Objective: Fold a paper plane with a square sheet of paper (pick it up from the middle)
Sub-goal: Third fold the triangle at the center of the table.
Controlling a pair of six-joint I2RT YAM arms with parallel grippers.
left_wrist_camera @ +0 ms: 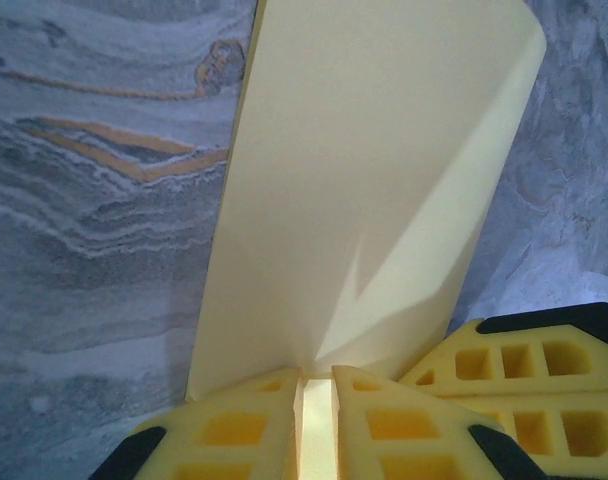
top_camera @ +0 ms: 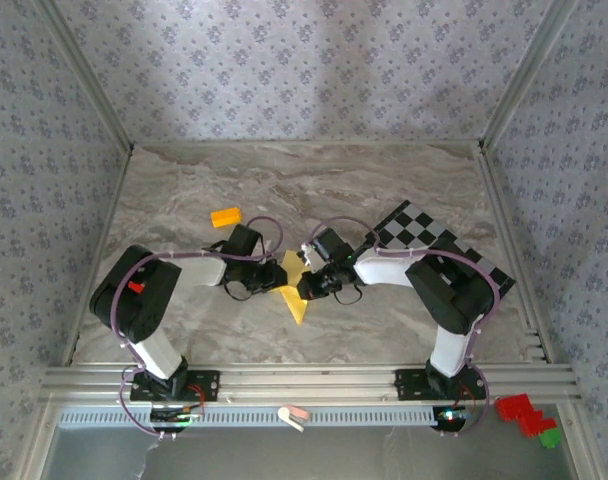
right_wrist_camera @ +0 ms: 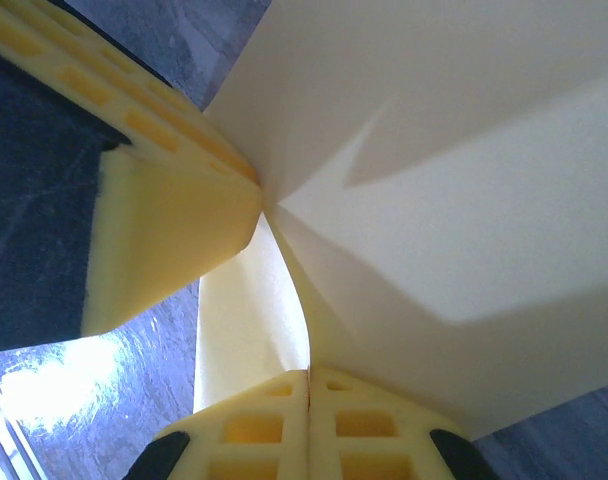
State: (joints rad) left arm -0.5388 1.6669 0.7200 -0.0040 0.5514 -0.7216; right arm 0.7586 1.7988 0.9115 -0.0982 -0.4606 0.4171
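Observation:
The square sheet of paper (top_camera: 296,300) is pale yellow and folded, lying between my two grippers on the table's middle, with a pointed tip towards the near edge. I cannot tell whether it has the paper plane's dart form. My left gripper (top_camera: 276,276) is slightly open at the paper's left, not gripping it. In the left wrist view the paper (left_wrist_camera: 374,180) lies ahead and runs into the narrow slit between the fingers of the left gripper (left_wrist_camera: 316,372). My right gripper (top_camera: 312,282) is shut tight on a creased flap of the paper (right_wrist_camera: 464,180), its pads pressed together in the right wrist view (right_wrist_camera: 309,372).
An orange block (top_camera: 225,216) lies on the marble table (top_camera: 284,180) behind the left arm. A black-and-white checkered board (top_camera: 424,235) lies at the right under the right arm. Red and green pieces (top_camera: 524,412) sit beyond the near rail.

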